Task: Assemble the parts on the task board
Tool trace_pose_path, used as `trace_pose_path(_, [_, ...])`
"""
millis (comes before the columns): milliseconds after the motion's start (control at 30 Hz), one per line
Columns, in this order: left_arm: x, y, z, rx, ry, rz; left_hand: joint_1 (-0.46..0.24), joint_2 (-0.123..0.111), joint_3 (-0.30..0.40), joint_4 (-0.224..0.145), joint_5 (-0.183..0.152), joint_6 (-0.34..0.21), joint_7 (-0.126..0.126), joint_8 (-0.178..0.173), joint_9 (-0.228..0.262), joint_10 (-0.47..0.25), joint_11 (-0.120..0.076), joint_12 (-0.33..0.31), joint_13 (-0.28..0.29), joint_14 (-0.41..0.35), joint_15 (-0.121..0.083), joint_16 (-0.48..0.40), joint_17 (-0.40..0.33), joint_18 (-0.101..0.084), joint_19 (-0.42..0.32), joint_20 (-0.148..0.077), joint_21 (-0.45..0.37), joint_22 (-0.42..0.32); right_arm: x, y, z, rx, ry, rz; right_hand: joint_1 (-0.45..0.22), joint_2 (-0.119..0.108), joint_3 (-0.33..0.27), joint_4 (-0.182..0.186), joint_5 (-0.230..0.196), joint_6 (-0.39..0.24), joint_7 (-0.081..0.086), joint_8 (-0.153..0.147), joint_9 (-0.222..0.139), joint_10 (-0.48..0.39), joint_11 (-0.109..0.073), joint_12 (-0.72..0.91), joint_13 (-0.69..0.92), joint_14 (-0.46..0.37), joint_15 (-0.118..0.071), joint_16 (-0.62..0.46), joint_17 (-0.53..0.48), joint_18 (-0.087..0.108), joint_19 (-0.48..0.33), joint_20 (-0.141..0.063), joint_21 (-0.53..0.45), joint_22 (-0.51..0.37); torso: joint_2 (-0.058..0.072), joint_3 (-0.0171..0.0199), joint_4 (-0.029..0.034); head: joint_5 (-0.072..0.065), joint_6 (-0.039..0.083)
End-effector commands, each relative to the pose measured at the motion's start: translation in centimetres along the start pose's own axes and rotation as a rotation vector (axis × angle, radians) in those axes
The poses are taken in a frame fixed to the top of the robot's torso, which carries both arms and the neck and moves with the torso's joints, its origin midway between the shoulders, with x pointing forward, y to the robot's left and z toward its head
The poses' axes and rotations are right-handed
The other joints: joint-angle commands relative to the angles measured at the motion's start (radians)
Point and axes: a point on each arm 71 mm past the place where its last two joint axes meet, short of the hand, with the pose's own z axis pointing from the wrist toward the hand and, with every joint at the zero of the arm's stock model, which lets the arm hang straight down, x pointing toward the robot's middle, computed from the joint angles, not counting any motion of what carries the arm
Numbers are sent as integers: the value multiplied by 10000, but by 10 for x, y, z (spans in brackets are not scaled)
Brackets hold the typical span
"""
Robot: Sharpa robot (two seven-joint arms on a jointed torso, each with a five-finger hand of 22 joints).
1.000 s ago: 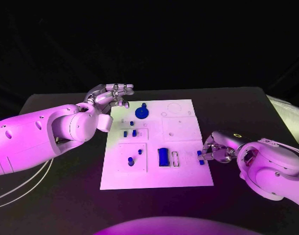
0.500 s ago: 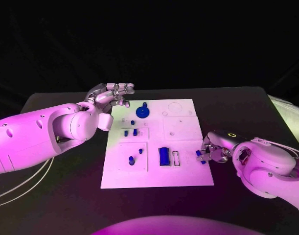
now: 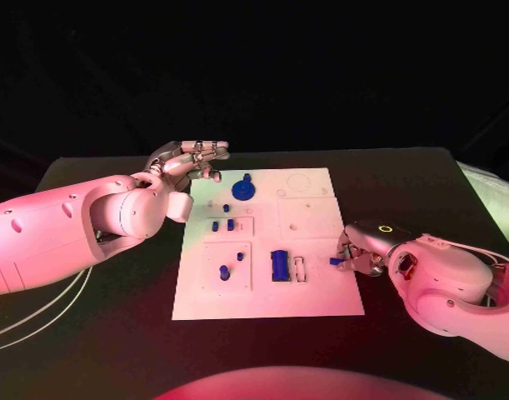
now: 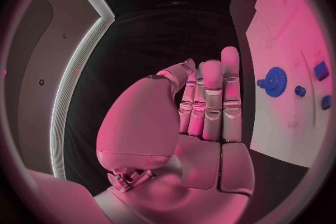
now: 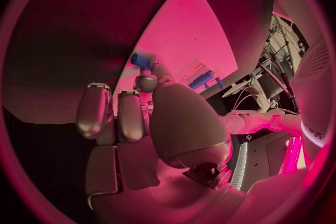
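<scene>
Since a second ago the right hand (image 3: 360, 257) has edged inward along the task board (image 3: 314, 302), now at its 3 o'clock edge, pinching a small blue part (image 5: 140, 60) at its fingertips above the white surface. Meanwhile the left hand (image 3: 189, 160) has stayed at the board's 11 o'clock corner, fingers pressed together and nearly straight, holding nothing. On the board, a blue gear (image 3: 243, 190) sits toward 12 o'clock, two short blue pegs (image 3: 223, 225) stand near the centre-left, and a blue block (image 3: 279, 265) lies beside a slot toward 6 o'clock.
</scene>
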Motion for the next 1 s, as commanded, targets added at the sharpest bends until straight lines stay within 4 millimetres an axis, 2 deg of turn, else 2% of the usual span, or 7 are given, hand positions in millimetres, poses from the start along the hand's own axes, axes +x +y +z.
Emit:
trace_pose_path(33, [2,-1,0,61,218,-30,1,138,-63,21,44,-20,42,43,-15,-92,-6,24,16,-74,8,-66,-13,118,-22,4,-57,-11,17,-5,-2,363,805,-33,-14,263,299,24,247,26,-9,-6,23,100,-54,9,29,436,-69,29,39,-56,51,-58,19,39,4,4,2,4,11])
trace_pose_path(167, [2,-1,0,58,220,-30,-5,151,-79,13,44,-23,40,53,-17,-115,-7,63,20,-86,9,-73,-47,118,-15,4,-78,-25,15,-5,-4,477,787,1124,-445,213,847,309,709,26,-26,-72,32,169,-65,18,65,447,-75,55,83,-65,83,-55,48,88,-6,-4,8,1,24])
trace_pose_path(233, [2,0,0,58,225,-32,-8,159,-89,7,44,-25,40,60,-19,-130,-7,89,23,-93,9,-78,-70,118,-11,5,-92,-35,12,-5,-5,570,724,1923,-706,-2,1309,449,771,43,-27,-110,47,202,-56,27,100,452,-79,68,110,-67,93,-59,59,108,-8,-9,14,3,19])
trace_pose_path(500, [3,0,0,60,231,-33,-8,159,-89,7,44,-25,40,60,-19,-130,-7,89,23,-93,9,-78,-70,118,-11,5,-92,-35,2,2,-7,572,497,3593,-1506,-565,2243,994,860,129,-34,-168,90,300,-58,140,248,470,-84,119,193,-77,127,-57,96,180,7,0,6,47,21])
trace_pose_path(733, [3,0,0,57,240,-36,-8,159,-89,7,44,-25,40,60,-19,-130,-7,89,23,-93,9,-78,-70,118,-11,5,-92,-35,1,14,-4,381,595,4509,-1921,-947,2863,1236,995,190,-25,-185,144,354,-46,211,349,478,-80,144,234,-80,144,-57,116,218,9,0,4,50,17])
trace_pose_path(867, [4,0,0,54,251,-39,-8,159,-89,7,44,-25,40,60,-19,-130,-7,89,23,-93,9,-78,-70,118,-11,5,-92,-35,2,17,-2,355,720,4759,-2089,-1090,3067,1300,1207,212,-19,-186,174,374,-44,236,388,480,-76,150,246,-83,149,-54,123,231,6,-7,11,57,15])
trace_pose_path(1000, [4,0,1,48,260,-42,-8,159,-89,7,44,-25,40,60,-19,-130,-7,89,23,-93,9,-78,-70,118,-11,5,-92,-35,3,22,2,327,813,4995,-2220,-1206,3205,1321,1419,269,-38,-156,217,466,-55,445,554,501,-81,217,339,-100,197,-58,171,334,7,8,-6,61,16])
